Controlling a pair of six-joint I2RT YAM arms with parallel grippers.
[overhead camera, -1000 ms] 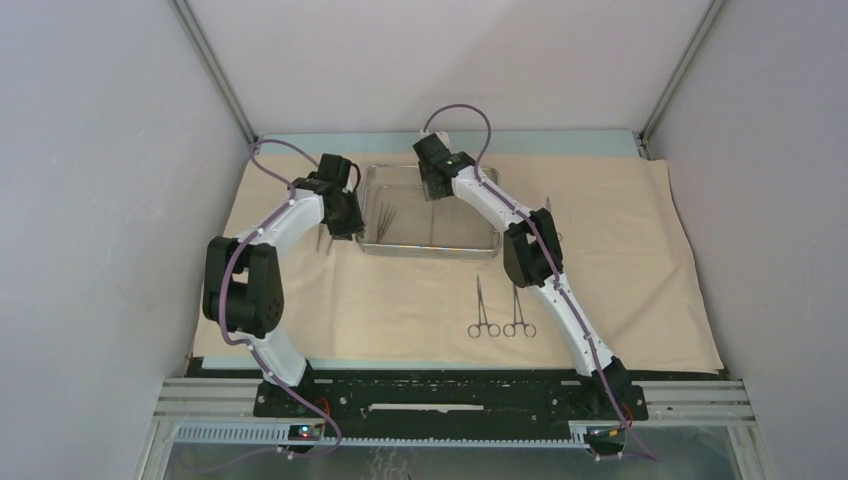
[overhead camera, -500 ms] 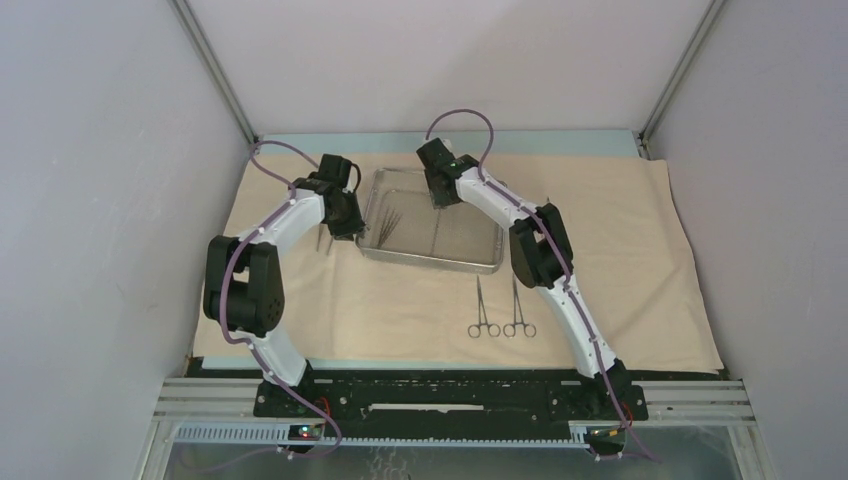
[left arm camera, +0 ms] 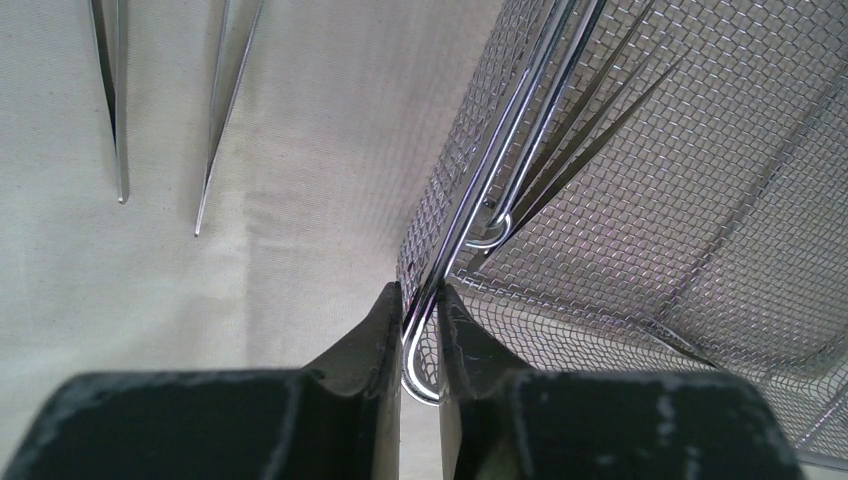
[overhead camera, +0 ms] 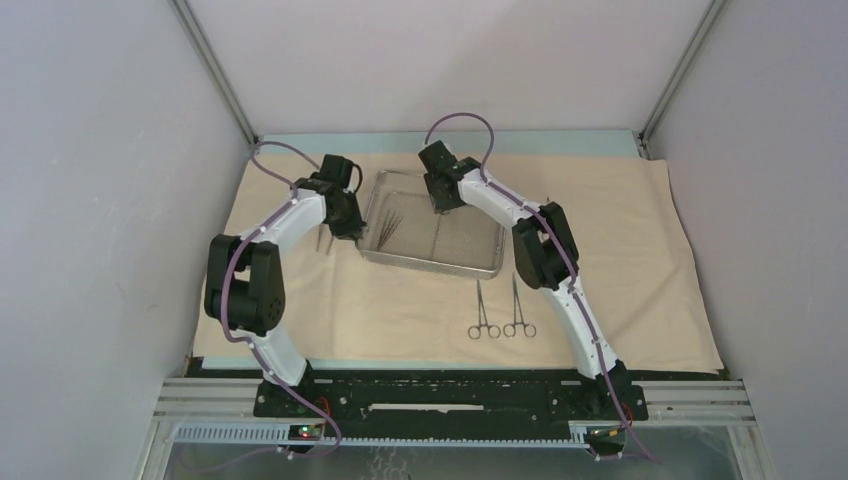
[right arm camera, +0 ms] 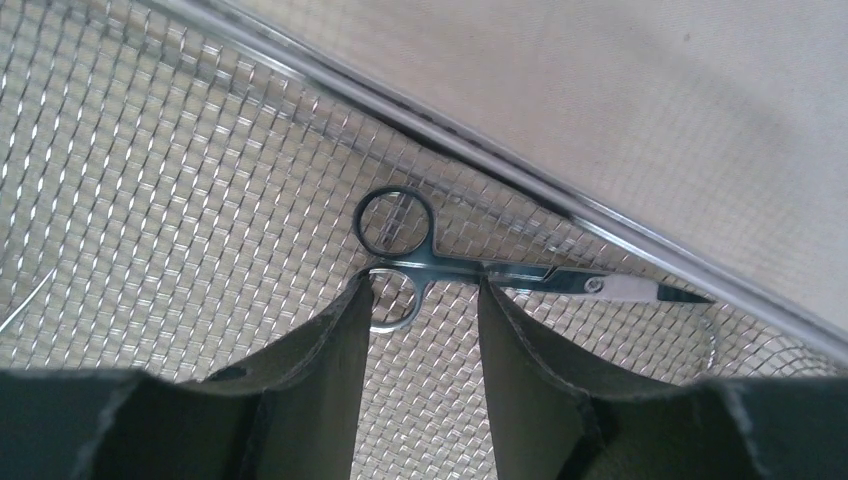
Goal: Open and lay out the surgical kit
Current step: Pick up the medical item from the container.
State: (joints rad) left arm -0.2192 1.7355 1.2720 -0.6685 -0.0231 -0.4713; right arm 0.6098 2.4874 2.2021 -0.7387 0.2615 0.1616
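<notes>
The beige wrapping cloth (overhead camera: 620, 230) lies spread flat, and the steel mesh tray (overhead camera: 430, 262) sits askew on its far middle. My left gripper (left arm camera: 420, 300) is shut on the tray's rim wire (left arm camera: 470, 200) at its left near corner. Two tweezers (left arm camera: 110, 100) lie on the cloth just left of the tray. My right gripper (right arm camera: 425, 288) hangs open inside the tray, its tips either side of the shank of small scissors (right arm camera: 480, 270) lying on the mesh by the rim. Slim instruments (overhead camera: 388, 222) rest in the tray's left part.
Two ring-handled forceps (overhead camera: 483, 310) (overhead camera: 518, 308) lie side by side on the cloth in front of the tray, between the arms. Grey walls close in the cloth on the left, right and back.
The tray has swung, its right near corner coming toward the front. My left jaws have closed on the rim. My right gripper has shifted slightly toward the front inside the tray.
</notes>
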